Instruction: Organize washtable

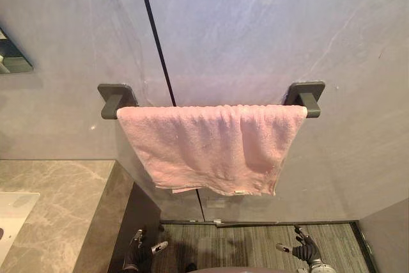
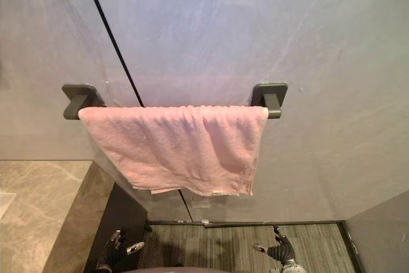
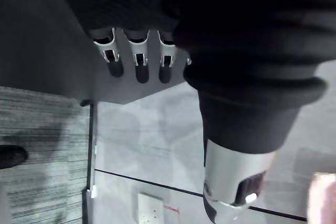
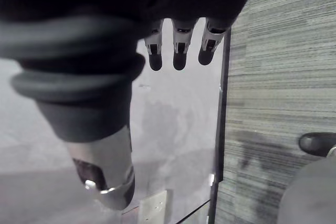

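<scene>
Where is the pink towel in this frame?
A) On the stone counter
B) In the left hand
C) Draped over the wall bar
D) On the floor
C: the pink towel hangs over the dark wall bar, while the left hand and right hand are open and low, near the floor.

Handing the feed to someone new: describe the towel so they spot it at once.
Start at the grey wall facing the robot, above and right of the marble counter. A dark towel rail with two square brackets is fixed across it, and the towel hangs over that rail. It is the one pink, soft thing there, its left edge slanting inward.
</scene>
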